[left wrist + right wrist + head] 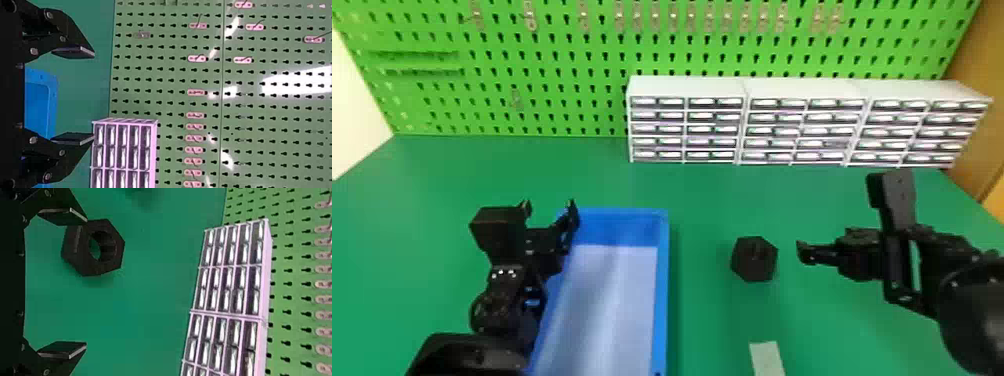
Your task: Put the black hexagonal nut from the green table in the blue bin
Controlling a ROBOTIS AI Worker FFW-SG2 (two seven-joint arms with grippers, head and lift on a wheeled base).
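While the right gripper (837, 254) stands released, apparently just beside the black hexagonal nut (754, 260), the left gripper (550, 206) is likewise unclenched.

A: Please, how many nuts do you count?
B: I count one black nut (754, 270), and also one blue bin (660, 300).
A: And the robot's parts?
B: They are two: one left end effector (549, 206), one right end effector (838, 220).
A: What about the rest?
B: One bench (707, 200), one pale strip (767, 357), one pegboard (567, 90), three drawer cabinets (687, 87), and more than ten metal hooks (530, 17).
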